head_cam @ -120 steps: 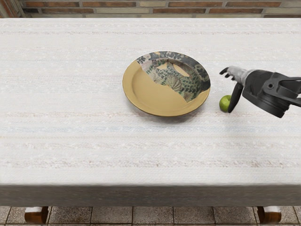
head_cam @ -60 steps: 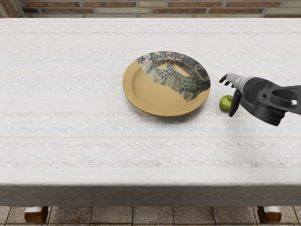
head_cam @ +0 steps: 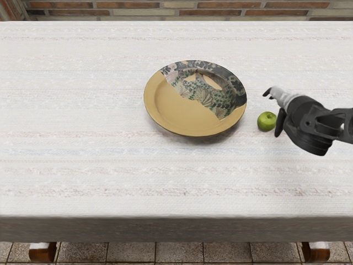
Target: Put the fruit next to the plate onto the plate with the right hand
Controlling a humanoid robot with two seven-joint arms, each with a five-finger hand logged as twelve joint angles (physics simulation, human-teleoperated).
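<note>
Fruit (head_cam: pixel 267 121), small and green, sitting on the pale tabletop (head_cam: pixel 83 143) toward its right edge. Lying right of centre, nearer the far edge: patterned plate (head_cam: pixel 176 107). Hovering by the right edge: right hand (head_cam: pixel 283 105), fingers spread, gripping nothing, thumb hanging just beside the fruit. Fruit resting just right of the plate, off it.

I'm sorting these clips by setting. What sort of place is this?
Probably a simulated dining or patio spot: a long cloth-covered table, a patterned plate with a green fruit beside it, a brick wall behind and a tiled floor below.
</note>
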